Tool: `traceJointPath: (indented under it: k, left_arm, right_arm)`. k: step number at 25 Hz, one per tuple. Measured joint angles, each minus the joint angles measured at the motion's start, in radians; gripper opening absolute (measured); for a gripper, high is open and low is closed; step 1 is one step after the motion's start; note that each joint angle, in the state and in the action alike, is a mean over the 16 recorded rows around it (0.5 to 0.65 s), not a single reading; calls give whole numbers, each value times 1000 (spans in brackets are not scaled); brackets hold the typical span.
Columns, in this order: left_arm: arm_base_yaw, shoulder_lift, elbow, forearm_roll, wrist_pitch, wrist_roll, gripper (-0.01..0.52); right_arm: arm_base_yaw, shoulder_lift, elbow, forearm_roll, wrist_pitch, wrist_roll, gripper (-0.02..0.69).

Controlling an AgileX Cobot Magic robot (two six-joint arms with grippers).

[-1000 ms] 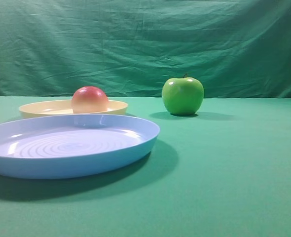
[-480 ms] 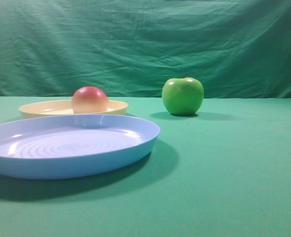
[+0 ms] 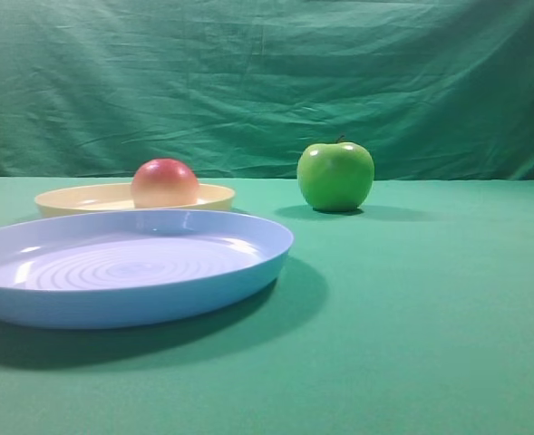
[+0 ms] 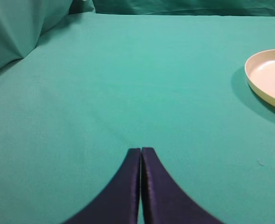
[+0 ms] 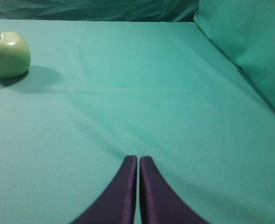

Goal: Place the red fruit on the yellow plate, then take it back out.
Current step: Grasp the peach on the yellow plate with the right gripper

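The red fruit [image 3: 165, 183] sits on the yellow plate [image 3: 85, 197], far ahead and right of the left gripper [image 4: 141, 150]; both grippers pinched together, empty; green apple [image 5: 7, 53] lies ahead-left of the right gripper [image 5: 138, 159].

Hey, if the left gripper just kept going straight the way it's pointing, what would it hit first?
Probably nothing. The left gripper, fingers shut, points across bare green cloth toward the backdrop. The yellow plate lies off to its right, outside that line, though depth is hard to judge.

Yellow plate [image 4: 268, 77] cut by the left wrist view's right edge, blue plate [image 3: 248, 272] by the exterior's left.
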Motion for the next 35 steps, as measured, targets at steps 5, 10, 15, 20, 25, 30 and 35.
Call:
traceJointPath:
  k: [5,10,15,20,25,30,35]
  left_arm:
    - [0,0,0,0,0,0,0]
    - [0,0,0,0,0,0,0]
    - [0,0,0,0,0,0,0]
    - [0,0,0,0,0,0,0]
    - [0,0,0,0,0,0,0]
    - [0,0,0,0,0,0,0]
    - [0,0,0,0,0,0,0]
  right_arm:
    - [4,0,1,2,-5,-7,0]
    - [21,26,-14,3,-4,-9,0]
    - [51,92,-83,3,1,-10,0]
    - [89,198,-210,14,7,-11,0]
    - [137,329,-389,48,37,-11,0]
    - [210,471,-567,86,115,-11,0]
    - [294,638,-716,131,232,-11,0]
